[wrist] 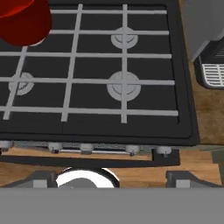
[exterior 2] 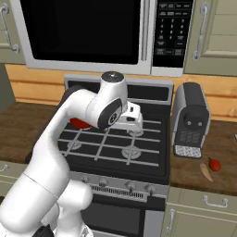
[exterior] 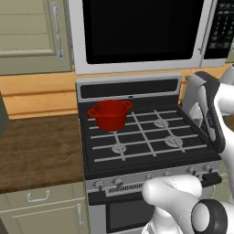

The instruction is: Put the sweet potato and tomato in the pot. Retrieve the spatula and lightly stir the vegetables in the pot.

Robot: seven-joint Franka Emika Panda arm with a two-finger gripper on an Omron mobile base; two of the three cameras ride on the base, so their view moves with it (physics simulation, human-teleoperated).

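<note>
The red pot (exterior: 109,114) stands on the stove's back left burner; it also shows at the top left of the hand view (wrist: 22,19), and the arm hides most of it in the right base view (exterior 2: 79,123). The tomato (exterior 2: 214,164) and the pale sweet potato (exterior 2: 205,171) lie side by side on the wooden counter right of the stove, in front of the coffee machine. My gripper (wrist: 111,180) hangs over the stove's front edge, open, with nothing between its fingertips (wrist: 179,177). The spatula is out of view.
A grey coffee machine (exterior 2: 190,120) stands on the counter just right of the stove (exterior: 141,137). A microwave (exterior 2: 88,34) hangs above the stove. Wooden counter (exterior: 41,151) stretches to the left of the stove, with cabinets below.
</note>
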